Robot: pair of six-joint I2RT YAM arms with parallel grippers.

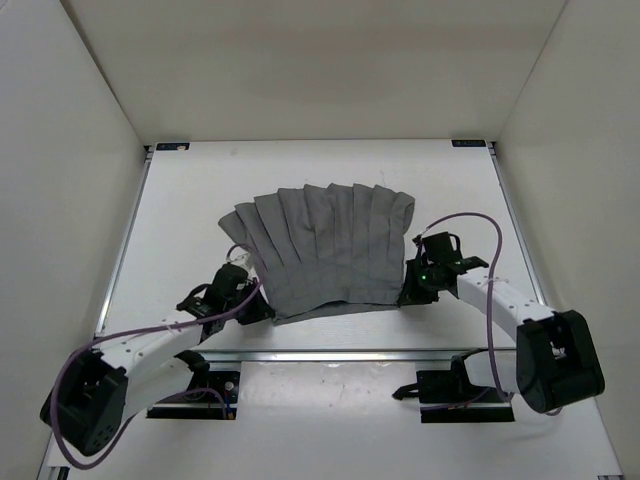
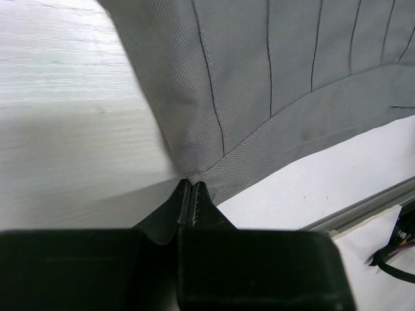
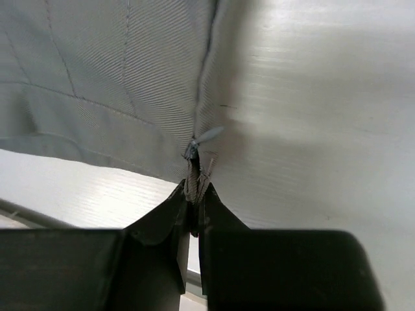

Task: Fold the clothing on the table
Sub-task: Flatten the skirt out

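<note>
Quick rundown: there's one grey pleated skirt (image 1: 325, 250) lying fanned out flat in the middle of the white counter (image 1: 200, 200). The wide hem is toward the top of the overhead frame and the narrow waistband toward the bottom, just above the metal rail (image 1: 350, 352). There are two arms, one at each waistband corner.

The left gripper (image 1: 266, 310) sits at the lower-left corner of the skirt. In its wrist view (image 2: 191, 194) the jaws are pressed together with the waistband corner running right into the tips, and the cloth (image 2: 259, 97) puckers there. The counter (image 2: 65, 97) fills the left of that frame, and the rail (image 2: 363, 210) is at the lower right.

The right gripper (image 1: 406, 294) is at the lower-right corner. From its wrist cam (image 3: 196, 194) the jaws are clamped on a bunched bit of skirt (image 3: 97, 97) edge, with a small zipper pull sticking out just above the tips. The bare counter (image 3: 324, 97) is on the right of that frame.

There are two purple cables, one looping along each arm. I can't pin down an exact pleat count.
</note>
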